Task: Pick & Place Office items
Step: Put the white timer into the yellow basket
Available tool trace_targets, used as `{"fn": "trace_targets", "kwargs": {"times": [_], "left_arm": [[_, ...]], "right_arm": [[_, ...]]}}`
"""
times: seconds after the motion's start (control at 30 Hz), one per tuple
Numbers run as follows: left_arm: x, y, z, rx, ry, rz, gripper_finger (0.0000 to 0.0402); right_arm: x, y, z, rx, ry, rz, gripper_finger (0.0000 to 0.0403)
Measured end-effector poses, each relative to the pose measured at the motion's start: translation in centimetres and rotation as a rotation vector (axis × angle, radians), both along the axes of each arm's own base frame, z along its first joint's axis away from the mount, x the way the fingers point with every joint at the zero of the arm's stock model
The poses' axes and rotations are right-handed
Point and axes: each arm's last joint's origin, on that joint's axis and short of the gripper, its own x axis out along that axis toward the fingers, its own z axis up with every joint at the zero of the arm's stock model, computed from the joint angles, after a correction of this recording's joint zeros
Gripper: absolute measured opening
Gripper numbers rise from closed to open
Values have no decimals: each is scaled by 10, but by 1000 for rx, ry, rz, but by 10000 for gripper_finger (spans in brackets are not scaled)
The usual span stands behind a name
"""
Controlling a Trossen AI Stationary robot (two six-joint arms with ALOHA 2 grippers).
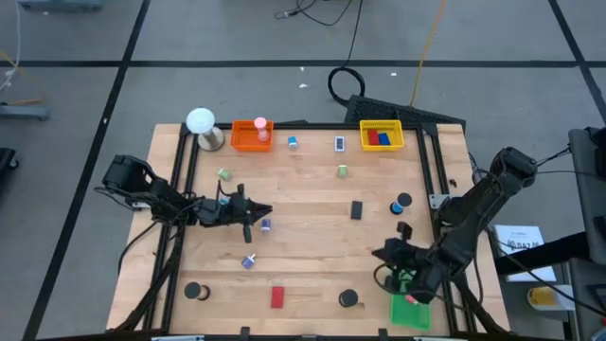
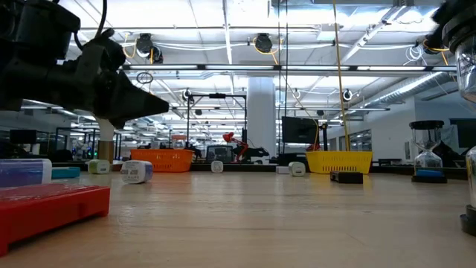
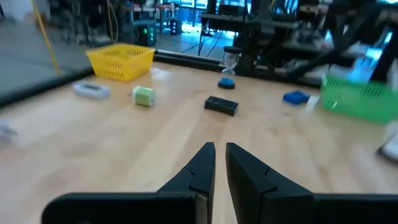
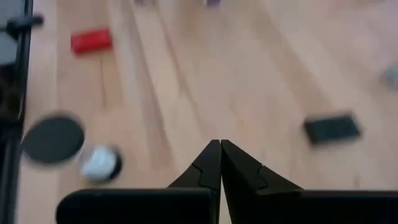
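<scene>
While both hands (image 1: pixel 266 210) (image 1: pixel 379 254) hover clenched, empty, counter (image 1: pixel 303 275) carries three black discs (image 1: pixel 196 292), one red block (image 1: pixel 277 296), three trays (image 1: pixel 252 134).

Light was even and bright, coming from overhead. In the low view, rows of ceiling lamps (image 2: pixel 260 43) glared white against the dim hall behind. The bench (image 1: pixel 312 242) was lit flat in the high view, with only short, soft shadows under the arms and small pieces. The red block (image 2: pixel 48 208) close to the low camera was out of focus, and the dark left arm (image 2: pixel 67 67) showed as a near silhouette. The right wrist view was blurred throughout: the black disc (image 4: pixel 53 138) and black block (image 4: pixel 331 129) had smeared edges. The left wrist view was soft, with a bluish background and the green tray (image 3: pixel 360 99) hazy.
</scene>
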Motion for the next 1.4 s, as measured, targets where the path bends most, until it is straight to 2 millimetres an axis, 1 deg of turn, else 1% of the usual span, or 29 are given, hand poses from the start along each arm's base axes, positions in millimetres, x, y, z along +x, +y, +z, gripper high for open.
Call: {"fn": "trace_targets", "kwargs": {"times": [0.1,0.2,0.3,0.43,0.57,0.73,0.87,1.1,1.27,1.4], "left_arm": [[3,-1,2,-46,-15,-34,37],[6,-3,3,-10,-6,-78,37],[11,-6,3,18,18,-87,37],[18,-10,2,40,77,-101,37],[26,-19,0,84,150,-123,37],[36,-36,5,158,194,-140,37],[44,-47,8,195,255,-121,37],[54,-75,15,243,402,-196,37],[58,-95,26,250,486,-248,37],[58,-109,32,221,531,-343,37]], "right_arm": [[21,-4,1,-35,-59,31,2],[46,-9,0,-56,-176,103,2],[68,-20,-3,-61,-311,197,2],[86,-46,-6,-96,-454,262,2],[100,-77,-3,-148,-501,181,2],[109,-106,-2,-174,-506,80,2],[111,-119,-2,-184,-503,38,2],[112,-121,-2,-191,-497,34,2],[112,-121,-2,-251,-482,66,2],[112,-121,-2,-230,-490,55,2]]}}
